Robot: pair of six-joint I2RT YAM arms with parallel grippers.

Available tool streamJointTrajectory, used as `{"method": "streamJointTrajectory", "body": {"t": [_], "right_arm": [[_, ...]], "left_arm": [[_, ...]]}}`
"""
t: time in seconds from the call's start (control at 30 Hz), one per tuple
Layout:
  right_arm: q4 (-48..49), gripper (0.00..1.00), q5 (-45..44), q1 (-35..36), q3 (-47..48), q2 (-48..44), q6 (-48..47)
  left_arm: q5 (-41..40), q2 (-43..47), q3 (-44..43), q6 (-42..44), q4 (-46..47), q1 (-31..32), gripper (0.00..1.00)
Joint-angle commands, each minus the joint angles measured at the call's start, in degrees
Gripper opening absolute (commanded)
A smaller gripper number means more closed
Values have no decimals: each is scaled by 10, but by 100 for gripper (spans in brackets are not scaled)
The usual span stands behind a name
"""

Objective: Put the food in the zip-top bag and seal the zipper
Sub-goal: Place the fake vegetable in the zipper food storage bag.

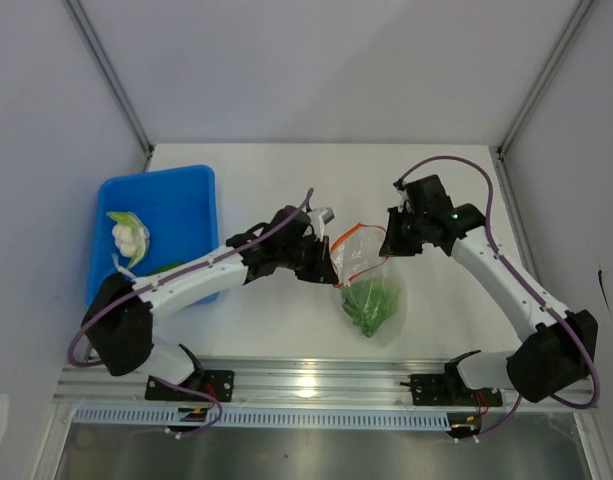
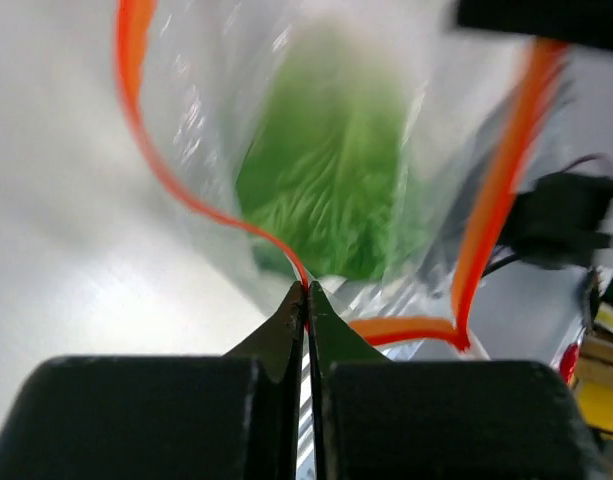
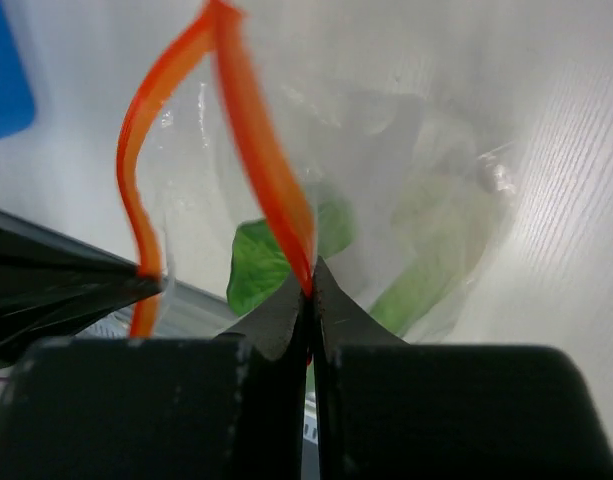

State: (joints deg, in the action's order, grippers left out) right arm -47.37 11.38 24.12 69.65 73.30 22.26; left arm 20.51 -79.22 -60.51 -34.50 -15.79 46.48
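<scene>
The clear zip-top bag (image 1: 369, 285) hangs between my two grippers above the table, its mouth gaping. Green food (image 1: 371, 303) sits in its bottom, and shows through the plastic in the left wrist view (image 2: 326, 190) and the right wrist view (image 3: 261, 265). My left gripper (image 1: 331, 262) is shut on the orange-red zipper (image 2: 176, 190) at the bag's left rim. My right gripper (image 1: 388, 240) is shut on the zipper (image 3: 271, 180) at the right rim. A pale white-and-green leafy piece (image 1: 129, 238) and a thin green piece (image 1: 166, 268) lie in the blue bin (image 1: 181, 195).
The blue bin stands at the left of the table, partly under my left arm. An aluminium rail (image 1: 316, 380) runs along the near edge. Grey walls and slanted frame posts (image 1: 111, 70) close in the back and sides.
</scene>
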Motion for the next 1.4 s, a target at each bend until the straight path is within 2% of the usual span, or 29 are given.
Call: {"method": "streamJointTrajectory", "body": {"t": [0.0, 0.2, 0.3, 0.33, 0.5, 0.63, 0.77, 0.9, 1.03, 1.17, 1.37], "right_arm": [[5, 0, -12, -2, 57, 0, -9], [-55, 0, -9, 0, 208, 1, -18], [-44, 0, -2, -1, 186, -15, -13], [-37, 0, -2, -2, 169, -17, -13], [12, 0, 7, -6, 67, 15, -9], [4, 0, 7, -7, 117, 36, -17], [-14, 0, -14, -10, 176, 33, -32], [-19, 0, -7, -31, 183, 44, -43], [-38, 0, -5, -47, 215, 55, -52], [-32, 0, -2, -48, 227, 48, -47], [-4, 0, 18, -48, 165, 58, -36]], "left_arm": [[15, 6, -40, 0, -7, 0, 1], [11, 54, -149, 27, -60, 5, 0], [8, 82, -134, 22, -43, 6, 1], [2, 83, -101, 22, -36, 6, 0], [-7, 6, -85, 18, -50, 5, 0], [12, 13, -105, 15, -31, 6, 1], [-8, 28, -148, 39, -67, 6, 1], [-6, 9, -159, 42, -79, 3, 1], [10, -20, -228, 42, -91, 0, 0], [13, -11, -218, 38, -71, 0, 1], [-15, -22, -102, 16, -41, -1, 1]]}}
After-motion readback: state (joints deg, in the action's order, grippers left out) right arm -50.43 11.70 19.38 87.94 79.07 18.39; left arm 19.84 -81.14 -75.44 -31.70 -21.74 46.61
